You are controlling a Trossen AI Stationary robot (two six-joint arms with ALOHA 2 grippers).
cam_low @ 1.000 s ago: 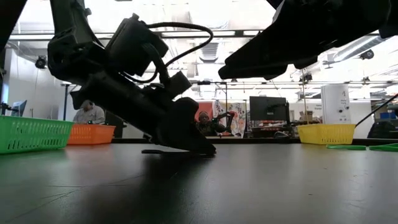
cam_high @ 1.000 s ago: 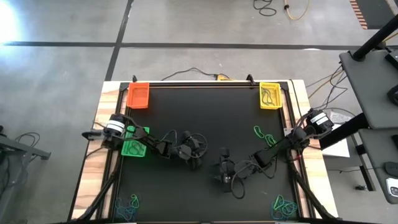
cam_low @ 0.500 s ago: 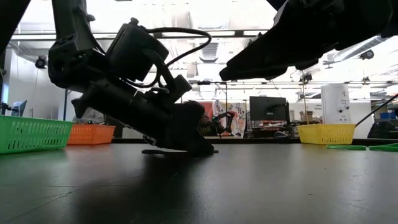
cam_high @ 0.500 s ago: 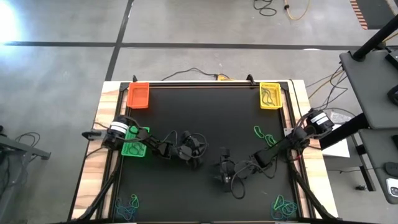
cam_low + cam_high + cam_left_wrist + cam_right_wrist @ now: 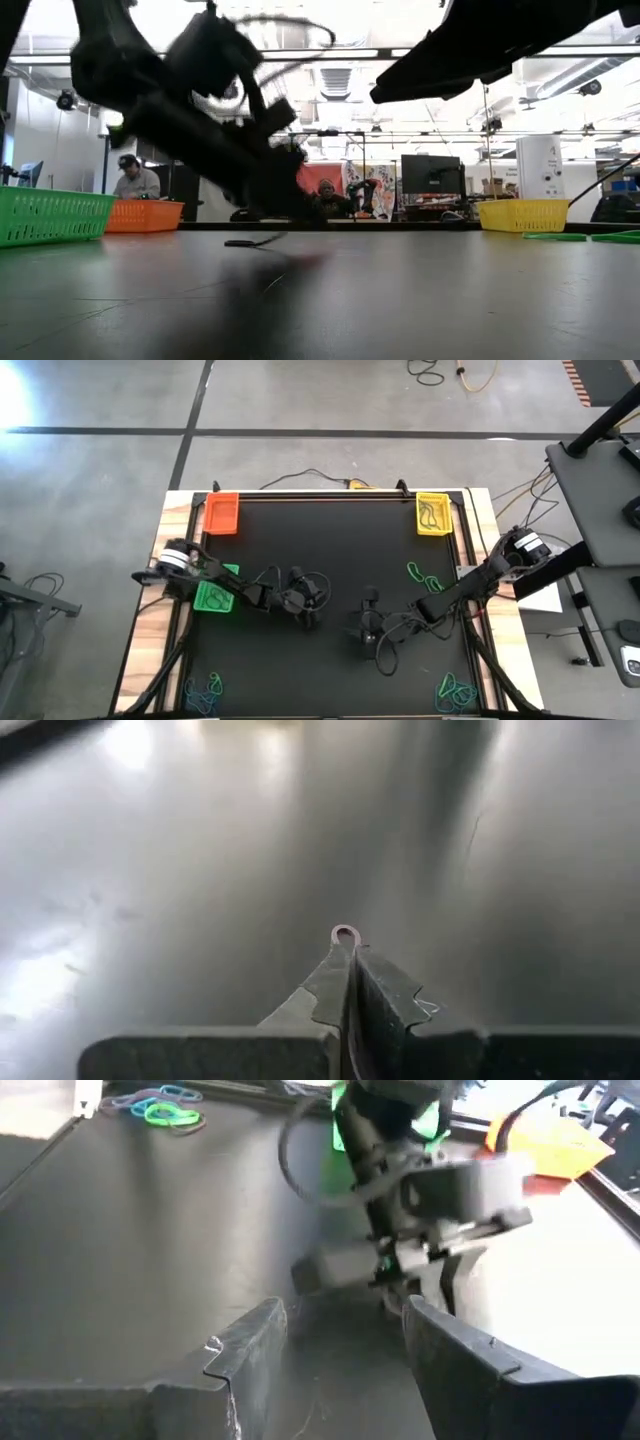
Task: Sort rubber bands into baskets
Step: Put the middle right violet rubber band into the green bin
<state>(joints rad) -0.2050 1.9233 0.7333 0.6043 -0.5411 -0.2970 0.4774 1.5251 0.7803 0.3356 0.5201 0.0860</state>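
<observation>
- Green basket (image 5: 214, 596): L edge of black surface (image 5: 330, 530); orange basket (image 5: 222, 513) at far-L corner.
- Left end effector (image 5: 349, 952): mid-surface, L of centre; fingers pressed together, pinching a small pale band loop (image 5: 345, 933) at the tips.
- Right end effector (image 5: 365, 622): just R of centre, fingers spread, nothing between.
- Rubber bands (image 5: 428, 579): R side; more at both near corners.
- Yellow basket (image 5: 433, 515): far-R corner, bands inside.

high: overhead, straight down, far, whole black table (image 5: 330, 540) plus floor | low: table-top height, level across mat into room | left wrist: close behind left gripper (image 5: 351, 982), facing mat | right wrist: behind right gripper (image 5: 345, 1342), facing left arm | shared: green basket (image 5: 213, 592) in high, low, right wrist
</observation>
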